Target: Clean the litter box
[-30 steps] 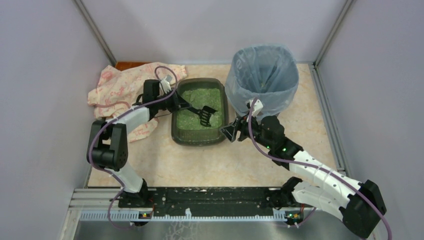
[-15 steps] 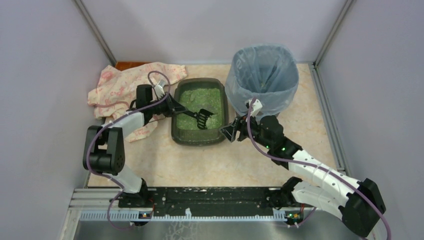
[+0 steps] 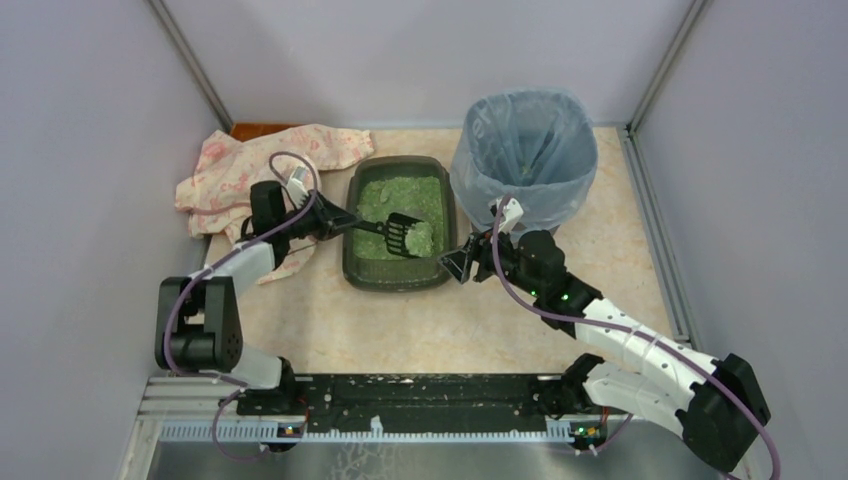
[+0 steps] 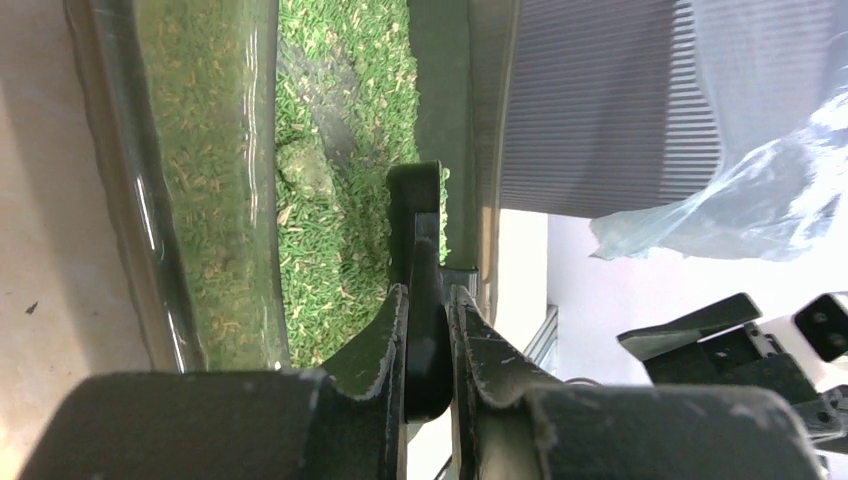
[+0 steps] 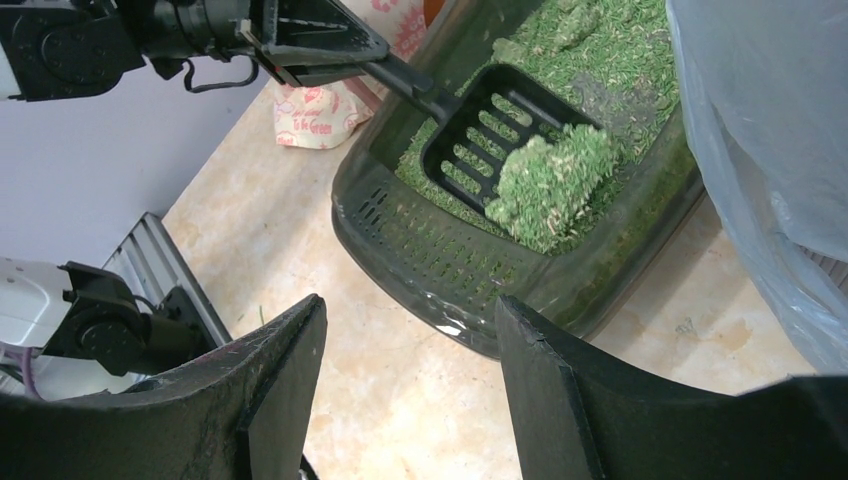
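Note:
The litter box [image 3: 395,282], a dark tray of green litter, lies at mid-table. My left gripper [image 3: 335,218] is at its left rim, shut on the handle of a black slotted scoop [image 3: 400,230]. The scoop's blade hangs over the litter with a clump of litter [image 3: 421,239] on it. In the left wrist view the fingers [image 4: 385,335] pinch the thin handle [image 4: 420,230]. My right gripper [image 3: 458,265] stands open just off the box's front right corner, with nothing in it. From the right wrist the clump [image 5: 550,185] rests on the scoop [image 5: 480,130] beyond the open gripper [image 5: 410,310].
A round bin lined with a blue-grey bag [image 3: 525,150] stands right behind the box's right side, close to my right wrist. A pink patterned cloth [image 3: 250,175] lies at the back left beneath my left arm. Grey walls close in both sides.
My left arm has drawn back to the left, and the scoop has come up out of the litter with a clump on its blade. The right arm has not moved.

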Action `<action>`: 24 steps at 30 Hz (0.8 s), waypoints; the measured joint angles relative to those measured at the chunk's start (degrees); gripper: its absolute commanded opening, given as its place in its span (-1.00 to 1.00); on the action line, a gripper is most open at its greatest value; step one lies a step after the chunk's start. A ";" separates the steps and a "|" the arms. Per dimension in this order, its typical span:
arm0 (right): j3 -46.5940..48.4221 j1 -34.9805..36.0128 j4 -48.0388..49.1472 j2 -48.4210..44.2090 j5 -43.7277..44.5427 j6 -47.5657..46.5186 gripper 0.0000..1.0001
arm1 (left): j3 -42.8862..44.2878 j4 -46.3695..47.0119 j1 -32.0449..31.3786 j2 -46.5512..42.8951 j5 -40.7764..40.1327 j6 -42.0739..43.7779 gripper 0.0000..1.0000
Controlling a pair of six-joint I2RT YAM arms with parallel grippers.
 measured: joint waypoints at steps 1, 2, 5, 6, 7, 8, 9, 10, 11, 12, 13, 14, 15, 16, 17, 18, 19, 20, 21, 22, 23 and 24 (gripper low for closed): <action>0.00 0.00 0.00 0.00 0.00 0.00 0.26 | -0.52 0.72 0.37 -0.70 -0.13 -0.72 -1.00; 0.00 0.00 0.00 0.00 0.00 -0.02 0.26 | -1.31 1.75 1.03 -1.81 -0.44 -1.68 -1.00; -0.02 0.00 0.04 0.00 0.00 0.00 0.26 | -2.49 4.09 3.08 -4.59 -1.53 -3.85 -1.00; -0.04 0.00 0.04 0.00 0.00 0.00 0.26 | -2.60 5.07 3.96 -5.38 -1.88 -4.70 -1.00; -0.11 0.00 0.20 0.00 0.00 0.00 0.26 | -2.60 5.99 4.68 -5.88 -2.12 -5.33 -1.00; -0.28 0.00 0.46 0.02 -0.02 0.00 0.26 | -2.60 6.82 5.27 -6.29 -2.34 -5.97 -1.00; -0.44 0.00 0.42 0.09 -0.02 0.00 0.26 | -2.60 7.76 5.86 -6.58 -2.49 -6.78 -1.00; -0.52 0.00 0.44 0.17 -0.02 0.00 0.26 | -2.60 8.35 6.21 -6.67 -2.60 -7.32 -1.00; -0.70 0.00 0.48 0.24 -0.02 0.00 0.26 | -2.60 9.07 6.49 -6.67 -2.82 -8.11 -1.00; -0.81 -0.02 0.33 0.24 -0.02 0.00 0.26 | -2.82 10.10 6.60 -6.67 -3.08 -9.01 -1.00; -0.83 0.00 0.37 0.26 -0.02 0.00 0.26 | -3.41 11.63 6.62 -6.78 -3.28 -10.19 -1.00; -0.83 0.00 0.39 0.26 -0.02 0.00 0.26 | -4.37 13.51 6.67 -6.88 -3.37 -11.50 -1.00; -0.83 0.00 0.46 0.26 -0.02 0.02 0.26 | -5.46 15.39 6.67 -6.95 -3.34 -12.90 -1.00; -0.85 0.00 0.44 0.26 -0.02 0.02 0.26 | -7.30 18.27 6.67 -6.97 -3.34 -14.95 -1.00; -0.85 0.00 0.44 0.26 -0.02 0.04 0.26 | -8.94 20.63 6.67 -6.82 -3.23 -17.18 -1.00; -0.85 -0.02 0.46 0.28 -0.02 0.04 0.26 | -10.47 23.04 6.67 -6.51 -3.21 -19.12 -1.00; -0.85 0.00 0.50 0.37 -0.04 0.07 0.26 | -12.02 25.70 6.69 -6.05 -3.10 -20.72 -1.00; -0.85 0.00 0.57 0.52 -0.07 0.09 0.26 | -13.46 27.82 6.78 -5.49 -3.02 -22.75 -1.00; -0.85 0.00 0.59 0.68 -0.15 0.24 0.26 | -14.64 29.27 6.78 -5.01 -3.10 -23.85 -1.00; -0.85 0.00 0.57 0.79 -0.17 0.31 0.26 | -15.32 29.90 6.80 -4.92 -3.32 -24.70 -1.00; -0.85 0.00 0.61 0.92 -0.20 0.44 0.26 | -16.09 30.62 6.84 -5.01 -3.69 -25.40 -1.00; -0.85 0.00 0.59 0.96 -0.22 0.46 0.26 | -16.72 31.34 6.93 -5.31 -4.22 -26.03 -1.00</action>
